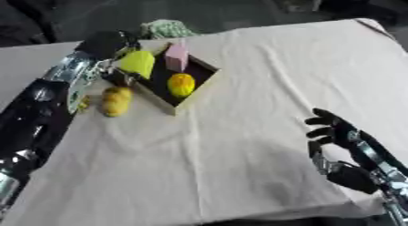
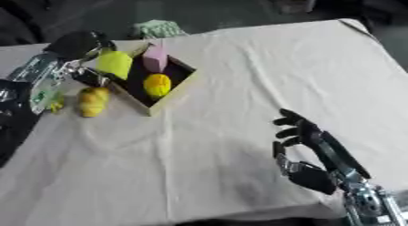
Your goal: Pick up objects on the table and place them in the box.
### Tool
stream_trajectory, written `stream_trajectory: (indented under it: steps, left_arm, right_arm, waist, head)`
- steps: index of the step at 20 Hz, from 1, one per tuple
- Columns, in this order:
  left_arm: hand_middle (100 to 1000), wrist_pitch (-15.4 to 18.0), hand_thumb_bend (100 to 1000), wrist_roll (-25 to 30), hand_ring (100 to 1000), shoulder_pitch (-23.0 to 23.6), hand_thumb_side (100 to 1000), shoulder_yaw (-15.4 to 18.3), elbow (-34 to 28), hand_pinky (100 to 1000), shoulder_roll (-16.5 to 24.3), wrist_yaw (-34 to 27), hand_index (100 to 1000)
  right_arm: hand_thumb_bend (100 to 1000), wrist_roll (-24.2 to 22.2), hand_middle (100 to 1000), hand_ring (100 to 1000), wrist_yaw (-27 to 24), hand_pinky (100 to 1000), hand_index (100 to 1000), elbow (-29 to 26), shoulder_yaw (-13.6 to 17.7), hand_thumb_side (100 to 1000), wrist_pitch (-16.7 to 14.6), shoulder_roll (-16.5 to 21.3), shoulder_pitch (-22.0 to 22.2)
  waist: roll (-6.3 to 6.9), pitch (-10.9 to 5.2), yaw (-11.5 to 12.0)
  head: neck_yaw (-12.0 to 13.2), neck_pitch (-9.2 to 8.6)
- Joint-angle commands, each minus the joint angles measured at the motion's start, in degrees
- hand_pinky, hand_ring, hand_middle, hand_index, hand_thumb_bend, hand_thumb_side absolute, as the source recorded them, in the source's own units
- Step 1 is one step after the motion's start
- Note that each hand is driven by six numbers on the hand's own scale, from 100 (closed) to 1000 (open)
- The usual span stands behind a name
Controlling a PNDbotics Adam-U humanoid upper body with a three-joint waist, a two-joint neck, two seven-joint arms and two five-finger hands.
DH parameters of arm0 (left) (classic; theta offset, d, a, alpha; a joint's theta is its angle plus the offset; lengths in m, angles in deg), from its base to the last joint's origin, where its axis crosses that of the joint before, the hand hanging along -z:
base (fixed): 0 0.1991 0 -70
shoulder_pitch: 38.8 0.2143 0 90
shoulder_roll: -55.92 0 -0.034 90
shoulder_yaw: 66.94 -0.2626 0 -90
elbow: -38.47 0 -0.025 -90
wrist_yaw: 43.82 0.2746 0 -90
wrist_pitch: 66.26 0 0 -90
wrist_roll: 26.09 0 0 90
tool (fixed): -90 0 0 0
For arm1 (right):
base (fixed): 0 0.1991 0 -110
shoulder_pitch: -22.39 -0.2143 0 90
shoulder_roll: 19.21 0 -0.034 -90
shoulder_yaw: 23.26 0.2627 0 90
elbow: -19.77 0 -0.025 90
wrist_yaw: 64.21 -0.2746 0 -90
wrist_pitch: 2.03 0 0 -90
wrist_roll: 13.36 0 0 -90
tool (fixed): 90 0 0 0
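A shallow box with tan walls and a dark floor sits at the upper left of the cream cloth. Inside it stand a pink block and a yellow-orange round fruit. My left hand hovers at the box's left end, holding a yellow-green object over the rim; its fingers are hidden behind the object. A yellow lumpy fruit lies on the cloth just left of the box. At the lower right my right hand hovers with fingers spread and pointing sideways, nothing in it.
A green-and-white patterned thing lies at the far table edge behind the box. A small yellow-green bit shows beside my left forearm. Cream cloth spreads right of the box.
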Motion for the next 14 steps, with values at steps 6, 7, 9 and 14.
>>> stream_trajectory:
  steps: [6,7,9,14]
  left_arm:
    - [814,2.6,581,4.5,789,-1.1,304,0.0,-2.1,841,2.1,0.5,921]
    - [814,2.8,573,5.1,790,-1.2,303,0.0,-2.6,842,2.5,0.4,917]
    - [796,3.2,554,6.2,775,-1.2,295,0.0,-4.3,833,3.6,-0.4,902]
    - [764,4.0,538,9.9,746,-0.2,275,-0.1,-10.6,814,7.9,-7.0,885]
  right_arm:
    - [100,0.0,831,768,-0.2,705,1000,-0.4,0.4,287,-0.1,0.4,-0.5]
    - [100,0.0,831,768,-0.1,705,1000,-0.4,0.5,287,-0.1,0.4,-0.5]
    - [100,0.1,831,768,-0.1,705,1000,-0.4,0.5,284,0.0,0.3,-0.5]
    - [100,0.4,831,768,0.1,705,1000,-0.3,0.8,286,0.0,0.4,-0.4]
  waist:
    - [-0.16,-0.8,-0.2]
    - [-0.16,-0.84,-0.2]
    - [-0.13,-0.89,-0.1]
    - [0.26,-0.93,0.4]
  head:
    - [-0.3,0.26]
    - [-0.4,0.26]
    - [-0.5,0.26]
    - [-0.9,0.26]
